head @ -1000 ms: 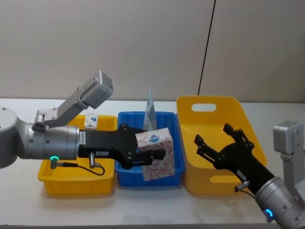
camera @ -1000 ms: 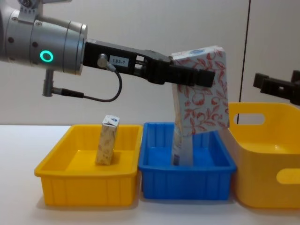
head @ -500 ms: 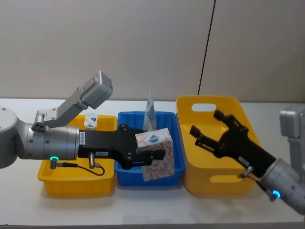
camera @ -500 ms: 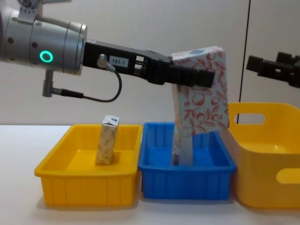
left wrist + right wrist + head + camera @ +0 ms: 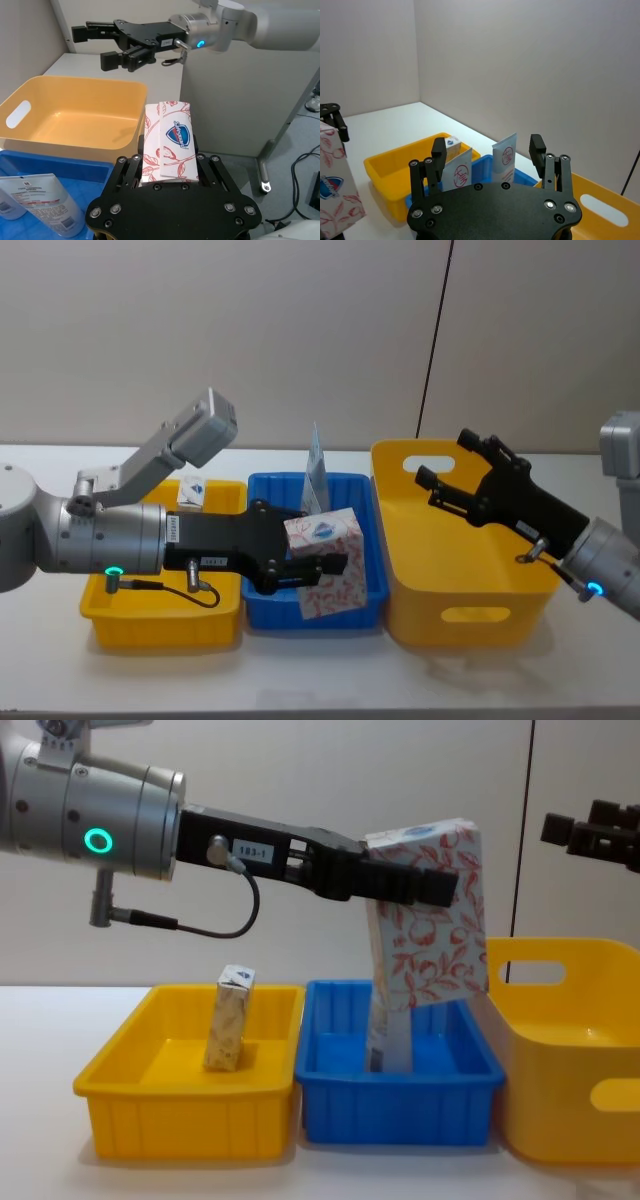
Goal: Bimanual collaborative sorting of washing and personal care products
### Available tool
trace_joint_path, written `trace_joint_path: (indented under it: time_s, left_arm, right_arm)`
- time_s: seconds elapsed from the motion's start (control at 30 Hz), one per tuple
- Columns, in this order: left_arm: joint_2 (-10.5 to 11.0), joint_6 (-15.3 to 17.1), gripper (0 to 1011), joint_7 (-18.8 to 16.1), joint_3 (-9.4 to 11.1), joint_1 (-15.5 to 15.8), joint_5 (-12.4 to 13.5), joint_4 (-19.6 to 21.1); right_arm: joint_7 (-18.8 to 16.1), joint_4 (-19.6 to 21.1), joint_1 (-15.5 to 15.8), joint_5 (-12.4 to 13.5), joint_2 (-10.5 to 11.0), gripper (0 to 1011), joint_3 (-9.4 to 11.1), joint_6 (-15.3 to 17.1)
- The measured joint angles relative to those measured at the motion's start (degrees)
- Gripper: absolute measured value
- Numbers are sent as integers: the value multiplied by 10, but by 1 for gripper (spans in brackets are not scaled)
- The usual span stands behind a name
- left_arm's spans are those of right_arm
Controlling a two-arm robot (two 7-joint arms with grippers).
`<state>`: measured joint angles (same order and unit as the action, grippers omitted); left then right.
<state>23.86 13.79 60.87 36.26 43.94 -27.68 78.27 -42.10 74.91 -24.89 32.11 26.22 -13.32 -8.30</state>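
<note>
Holding now: the left gripper (image 5: 322, 566) is clamped on the white box (image 5: 331, 538), with one finger across each broad printed face near the logo end, at the centre of the head view.
Box position: raised over the blue bin (image 5: 366, 611) and tilted. Most of its length hangs below the fingers in the chest view.
Right gripper (image 5: 446, 461): jaws wide and empty, at the upper right of the head view. It sits above the large yellow bin (image 5: 452, 616) and points to the left and back, past the box.
Expected handling: a thin card carton, probably light. The walls are likely to dent under a hard squeeze, and the smooth print may slip.
Tilt: suggests the box can pivot between the pads, so moderate, even pressure is advised.
Recommended hold: the free lower half, across the two broad faces and clear of the left fingers.
Pale-blue tube (image 5: 315, 474): stands leaning in the blue bin, behind the box. It is probably soft-walled.
Small cream carton (image 5: 192, 492): upright in the left yellow bin (image 5: 160, 626).
</note>
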Motion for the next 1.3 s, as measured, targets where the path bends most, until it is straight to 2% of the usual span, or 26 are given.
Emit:
trace_joint_path:
  time_s: [0.23, 0.47, 0.67, 0.87, 1.17, 1.3]
  left_arm:
    - [0, 0, 386, 0, 0, 0, 0, 0]
    - [0, 0, 386, 0, 0, 0, 0, 0]
    - [0, 0, 386, 0, 0, 0, 0, 0]
    - [0, 0, 386, 0, 0, 0, 0, 0]
    - [0, 0, 386, 0, 0, 0, 0, 0]
    - [0, 0, 386, 0, 0, 0, 0, 0]
  right_arm:
    - [-35, -39, -32, 6, 7, 1003, -7, -8]
    - [-74, -49, -44, 19, 21, 1003, -17, 3]
    - [-107, -43, -44, 32, 36, 1003, -24, 16]
    - [-154, -29, -37, 45, 61, 1003, -34, 29]
    - [-210, -24, -30, 55, 94, 1003, -42, 30]
    - [-225, -26, -30, 57, 102, 1003, -45, 28]
